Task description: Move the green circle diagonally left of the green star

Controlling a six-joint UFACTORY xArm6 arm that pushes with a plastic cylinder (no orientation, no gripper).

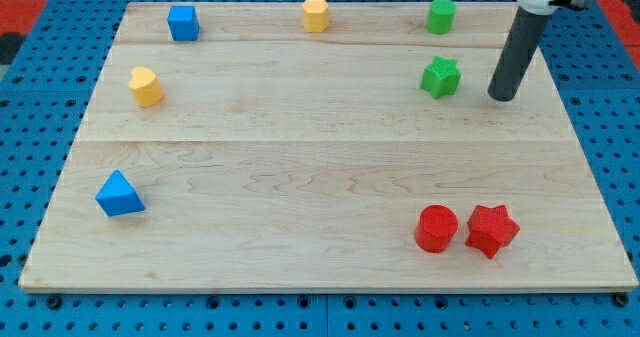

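The green circle [441, 16] stands near the top edge of the wooden board [300, 177], right of centre. The green star [440, 77] lies just below it. My tip [502, 97] is to the right of the green star, a short gap away, and below and right of the green circle. It touches no block.
A yellow hexagon [316, 14] and a blue cube [183, 22] sit along the top edge. A yellow block [146, 86] is at the left, a blue triangle [119, 194] at the lower left. A red circle [437, 228] and a red star [492, 229] sit at the lower right.
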